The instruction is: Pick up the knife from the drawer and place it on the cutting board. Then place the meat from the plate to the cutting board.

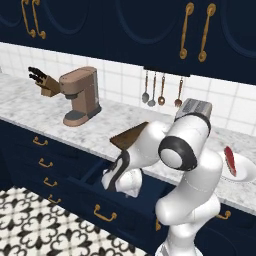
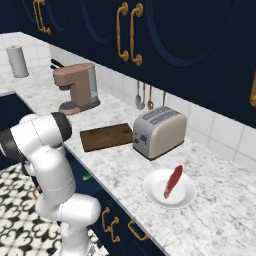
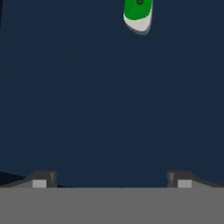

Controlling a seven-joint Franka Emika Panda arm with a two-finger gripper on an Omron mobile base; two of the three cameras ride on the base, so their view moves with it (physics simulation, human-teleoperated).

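Fingers [image 3: 39,180] spread wide and holding nothing, the gripper [image 3: 111,181] hangs inside the open drawer [image 3: 87,100], its navy floor below. The knife [image 3: 138,15] lies ahead at the hand view's top edge. A clean pick likely means advancing until the green handle sits squarely between the fingertips before closing.
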